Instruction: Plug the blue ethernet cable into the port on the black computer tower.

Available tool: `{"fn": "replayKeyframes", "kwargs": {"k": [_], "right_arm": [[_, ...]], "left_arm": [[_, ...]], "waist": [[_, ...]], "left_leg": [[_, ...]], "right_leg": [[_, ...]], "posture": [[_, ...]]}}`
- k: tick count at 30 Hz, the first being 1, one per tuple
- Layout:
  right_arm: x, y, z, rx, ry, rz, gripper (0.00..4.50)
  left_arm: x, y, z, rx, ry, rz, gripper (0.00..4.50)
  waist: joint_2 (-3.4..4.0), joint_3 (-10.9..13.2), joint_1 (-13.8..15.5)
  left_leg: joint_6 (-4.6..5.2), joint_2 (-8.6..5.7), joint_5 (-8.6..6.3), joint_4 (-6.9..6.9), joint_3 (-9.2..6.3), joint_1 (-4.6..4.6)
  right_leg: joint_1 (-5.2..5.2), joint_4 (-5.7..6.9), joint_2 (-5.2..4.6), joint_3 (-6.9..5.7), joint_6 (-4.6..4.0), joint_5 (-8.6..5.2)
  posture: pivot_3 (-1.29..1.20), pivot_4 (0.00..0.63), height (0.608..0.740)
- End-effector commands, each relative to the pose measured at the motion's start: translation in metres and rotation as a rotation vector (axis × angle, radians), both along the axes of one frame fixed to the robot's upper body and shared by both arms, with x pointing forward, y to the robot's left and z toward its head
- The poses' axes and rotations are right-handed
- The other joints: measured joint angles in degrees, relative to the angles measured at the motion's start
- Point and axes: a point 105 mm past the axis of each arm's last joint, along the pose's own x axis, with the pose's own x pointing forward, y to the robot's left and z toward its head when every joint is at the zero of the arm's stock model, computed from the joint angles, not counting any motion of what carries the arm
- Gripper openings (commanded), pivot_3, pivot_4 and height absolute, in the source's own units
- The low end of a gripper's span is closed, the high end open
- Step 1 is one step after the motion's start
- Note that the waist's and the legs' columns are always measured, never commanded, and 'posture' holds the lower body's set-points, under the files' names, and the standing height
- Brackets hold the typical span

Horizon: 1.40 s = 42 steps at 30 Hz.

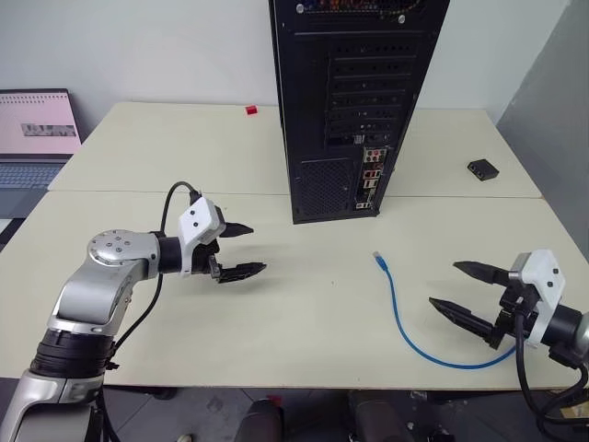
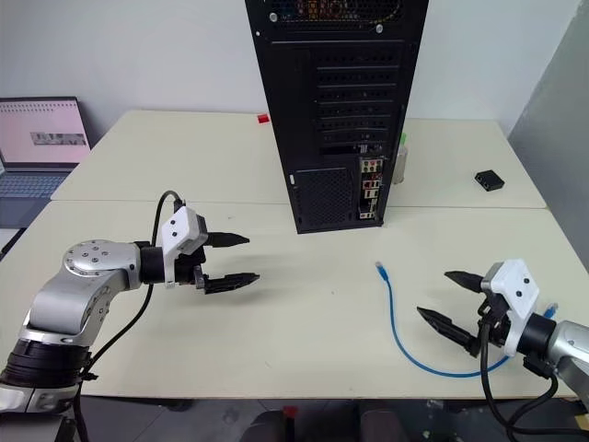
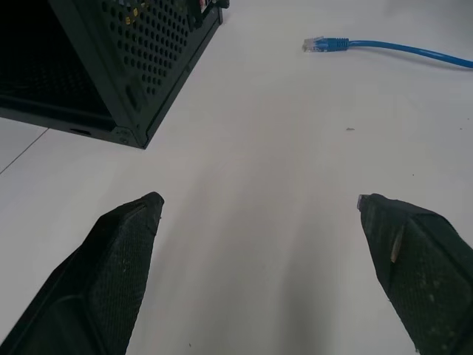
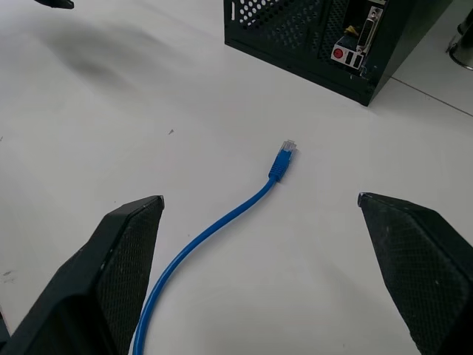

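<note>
The blue ethernet cable (image 1: 398,313) lies on the table (image 1: 304,313), plug pointing toward the black computer tower (image 1: 354,101). Left gripper (image 1: 247,250) and right gripper (image 1: 457,287): jaws wide apart, holding nothing.

The tall black metal computer tower (image 1: 354,101) runs off the top edge in both head views, and its strip of rear connectors (image 1: 369,178) is too small to make out which socket is the port. The thin bright-blue ethernet cable (image 1: 405,322) has one plug out in the open, but the rest passes behind the right gripper (image 1: 467,293) — the far end shows again just beyond it. The open laptop (image 1: 35,138) on the left is cropped by the edge, screen too blurry to read.
</note>
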Motion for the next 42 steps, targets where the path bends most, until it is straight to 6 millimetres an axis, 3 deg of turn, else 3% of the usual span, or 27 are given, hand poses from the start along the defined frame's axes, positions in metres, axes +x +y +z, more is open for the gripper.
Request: {"fn": "replayKeyframes", "kwargs": {"k": [1, 10, 15, 24, 32, 38, 39, 42], "right_arm": [[-0.004, 0.007, 0.010, -0.017, -0.035, 0.041, 4.46], [0.001, 0.019, 0.005, -0.025, -0.008, 0.017, 4.46], [0.006, 0.027, -0.010, -0.061, 0.029, -0.063, 4.46], [0.043, 0.050, -0.038, -0.002, 0.014, -0.268, 4.46], [0.066, 0.058, -0.066, 0.005, 0.031, -0.339, 4.46], [0.080, 0.064, -0.073, 0.031, 0.019, -0.365, 4.46], [0.083, 0.063, -0.075, 0.030, 0.021, -0.378, 4.09], [0.086, 0.060, -0.079, 0.026, 0.039, -0.403, 3.51]], "left_arm": [[-0.005, -0.011, 0.013, -0.008, -0.046, -0.063, 4.50], [-0.017, -0.024, 0.007, 0.034, -0.053, -0.144, 4.50], [-0.020, -0.040, 0.009, 0.013, -0.074, -0.209, 4.50], [-0.020, -0.061, 0.003, 0.020, -0.124, -0.303, 4.50], [-0.016, -0.065, 0.001, 0.020, -0.146, -0.297, 4.50], [-0.013, -0.065, 0.000, 0.021, -0.161, -0.293, 4.50], [-0.013, -0.066, 0.000, 0.020, -0.163, -0.293, 4.50], [-0.013, -0.065, -0.001, 0.021, -0.163, -0.292, 4.50]], "waist": [[0.00, 0.0, 0.0], [0.00, 0.0, 0.0], [-0.01, 0.0, 0.0], [-0.06, 0.0, -0.1], [-0.06, 0.0, 0.0], [-0.06, 0.0, -0.1], [-0.05, 0.0, -0.1], [-0.05, 0.0, -0.1]], "left_leg": [[0.00, 0.00, 0.00, 0.00, 0.00, 0.00], [0.00, 0.00, 0.00, 0.00, 0.00, 0.00], [0.00, 0.00, 0.00, 0.02, 0.00, -0.01], [-0.01, 0.00, 0.00, 0.02, 0.00, -0.02], [-0.01, -0.01, 0.00, 0.02, 0.01, -0.04], [0.00, 0.00, 0.00, 0.02, 0.01, -0.04], [0.00, 0.01, 0.00, 0.02, 0.01, -0.04], [0.00, 0.01, 0.00, 0.02, 0.00, -0.04]], "right_leg": [[0.00, 0.00, 0.00, 0.00, 0.00, 0.00], [0.00, 0.00, 0.00, 0.01, 0.00, 0.00], [0.00, 0.00, 0.00, 0.02, 0.00, 0.00], [-0.03, 0.01, 0.01, 0.03, -0.01, 0.00], [-0.08, 0.01, 0.00, 0.03, -0.01, 0.00], [-0.09, 0.02, 0.01, 0.03, -0.02, 0.01], [-0.09, 0.03, 0.01, 0.02, -0.02, 0.01], [-0.09, 0.03, 0.01, 0.02, -0.02, 0.01]], "posture": [[0.00, 0.150, 0.740], [0.00, 0.150, 0.740], [0.00, 0.150, 0.740], [0.00, 0.150, 0.740], [0.00, 0.150, 0.740], [0.00, 0.150, 0.740], [0.00, 0.150, 0.740], [0.00, 0.150, 0.740]]}}
